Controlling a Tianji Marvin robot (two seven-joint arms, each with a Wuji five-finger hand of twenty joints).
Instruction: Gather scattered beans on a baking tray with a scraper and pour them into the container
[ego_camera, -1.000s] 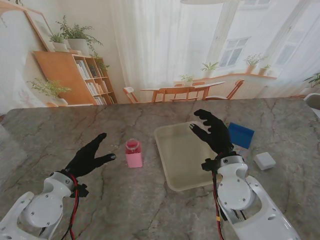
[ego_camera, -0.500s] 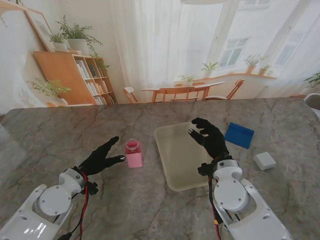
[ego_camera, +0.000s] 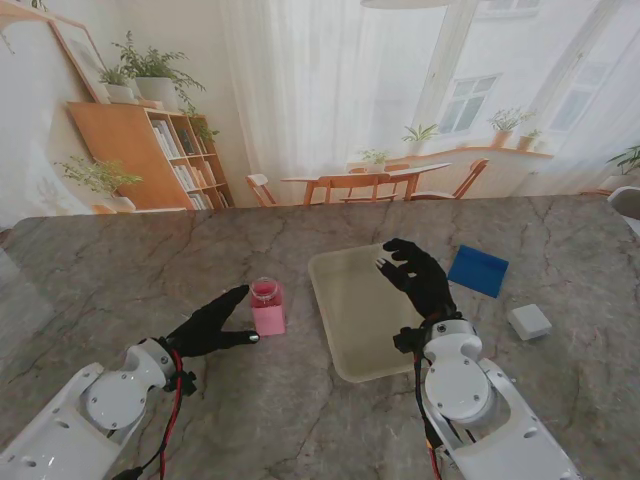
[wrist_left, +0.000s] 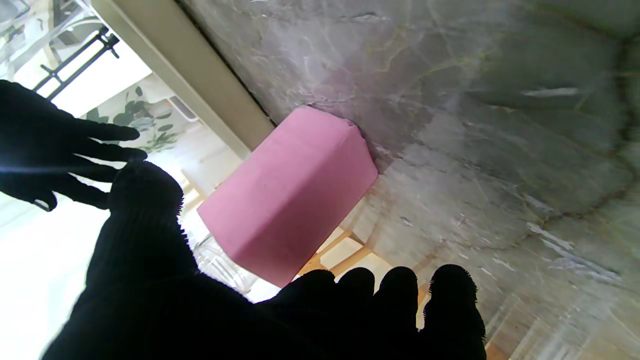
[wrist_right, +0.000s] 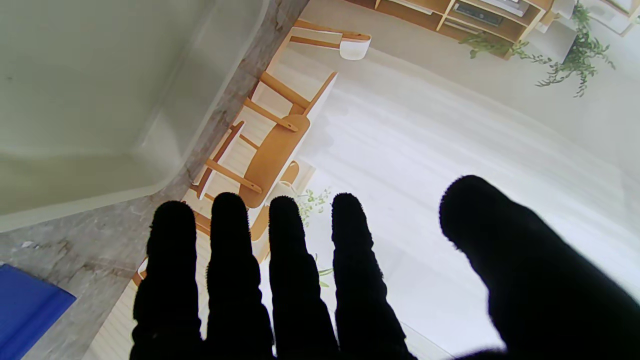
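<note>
Hands spread, empty, over marble table (ego_camera: 120, 260).
Left hand (ego_camera: 208, 326) just beside pink container (ego_camera: 267, 307); right hand (ego_camera: 420, 277) above cream baking tray (ego_camera: 345, 300); blue scraper (ego_camera: 478, 270) right of tray.

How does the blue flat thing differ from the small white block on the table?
The blue scraper is a thin flat sheet, while the white block is thicker and boxy. The scraper covers more of the table than the block. The scraper lies farther from me, close to the tray; the block lies nearer and more to the right. Both rest untouched on the table.
</note>
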